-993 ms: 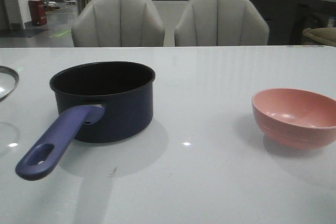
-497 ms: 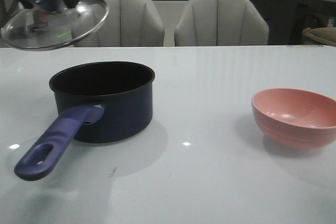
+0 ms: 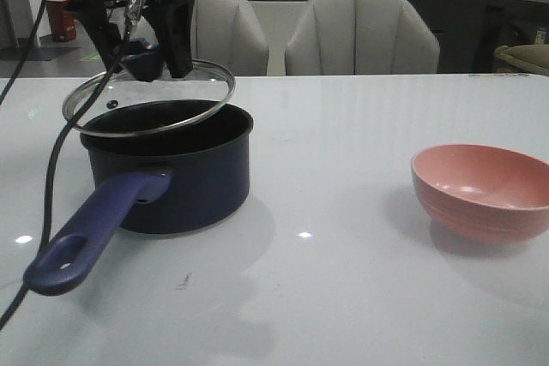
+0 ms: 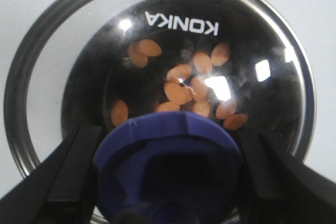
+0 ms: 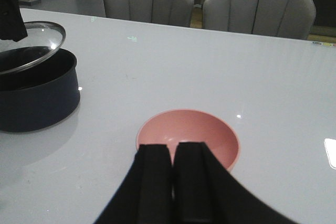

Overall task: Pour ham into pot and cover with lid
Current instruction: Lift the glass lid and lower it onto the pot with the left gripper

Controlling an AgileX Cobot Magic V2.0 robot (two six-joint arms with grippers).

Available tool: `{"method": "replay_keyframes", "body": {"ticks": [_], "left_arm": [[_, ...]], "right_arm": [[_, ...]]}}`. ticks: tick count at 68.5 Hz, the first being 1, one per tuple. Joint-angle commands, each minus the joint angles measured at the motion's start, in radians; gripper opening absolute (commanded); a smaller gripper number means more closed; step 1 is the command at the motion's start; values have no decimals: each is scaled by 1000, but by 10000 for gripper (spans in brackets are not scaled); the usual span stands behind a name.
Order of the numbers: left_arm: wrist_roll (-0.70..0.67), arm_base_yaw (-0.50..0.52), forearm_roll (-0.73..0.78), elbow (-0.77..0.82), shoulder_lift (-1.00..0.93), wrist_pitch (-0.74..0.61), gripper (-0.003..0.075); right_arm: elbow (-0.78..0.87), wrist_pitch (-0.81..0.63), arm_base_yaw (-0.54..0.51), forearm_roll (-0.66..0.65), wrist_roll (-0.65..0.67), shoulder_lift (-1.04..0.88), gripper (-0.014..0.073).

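The white surface (image 3: 360, 280) carries two vessels: the pot (image 3: 167, 165) toward its left edge, and an empty pink bowl (image 3: 482, 190) near its right edge, well apart from the pot. The pot's long purple-blue handle runs from its wall toward the near-left corner of the surface.

Hanging just over the pot's mouth is the lid (image 3: 147, 96), held by the left gripper (image 3: 144, 64), whose fingers (image 3: 176, 27) come down from above and are clamped either side of the blue knob (image 3: 141, 64). From where I stand the lid is not level with the rim: it tilts, and it sits a little toward the left edge of the surface from the pot's centre, its left side overhanging the wall. I can't tell whether its near edge touches the rim yet. So the relation that matters, I'd judge, is that the pot's opening lies straight below the fingers and slightly to the right; a small shift that way and a levelling would let the lid settle squarely.

Through the glass in the left wrist view, the ham (image 4: 181, 90) lies scattered on the pot's dark floor, so the pouring looks done.

The right gripper (image 5: 172, 179) is held back short of the bowl, on its near side, fingers together and holding nothing.
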Motion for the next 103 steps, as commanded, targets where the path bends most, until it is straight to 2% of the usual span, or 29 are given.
{"method": "replay_keyframes", "body": {"ticks": [1, 49, 55, 66, 74, 82, 103], "left_arm": [[0, -8, -28, -41, -47, -31, 283], [14, -10, -46, -41, -21, -4, 290], [19, -10, -46, -41, -21, -4, 341], [24, -10, -46, -41, -12, 3, 492], [24, -10, -49, -41, 5, 13, 554], [24, -10, -67, -41, 18, 20, 576], [24, -10, -71, -98, 13, 23, 575]], "right_arm": [[-29, -74, 0, 11, -5, 7, 162], [-29, -74, 0, 11, -5, 7, 162], [-29, -74, 0, 11, -5, 7, 162], [-29, -74, 0, 11, -5, 7, 162], [-29, -74, 0, 11, -5, 7, 162], [-29, -74, 0, 11, -5, 7, 162], [-29, -74, 0, 11, -5, 7, 162]]}}
